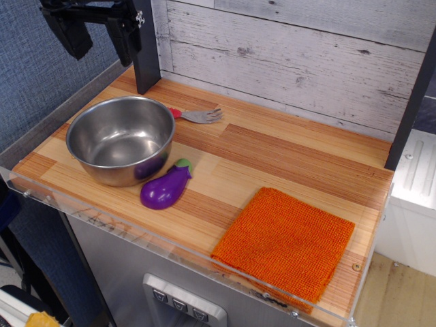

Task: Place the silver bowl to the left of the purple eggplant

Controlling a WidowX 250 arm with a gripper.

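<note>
Hovering high at the far left, above the counter: the gripper, fingers spread apart, pinching nothing, well clear of everything below. Top of it being cut off by the frame edge, so the arm behind is not showing.

Sitting upright at the left end: the silver bowl, empty, its right wall just beside or touching the purple eggplant — hard to tell which. Lying immediately right of the bowl and slightly nearer: that eggplant, its reflection showing in the steel.

Judging from this layout: placement looking done, nothing left but retreating.

Peeking out behind the bowl's far rim: a fork, its red handle mostly hidden. Resting at the near right: an orange cloth.
</note>
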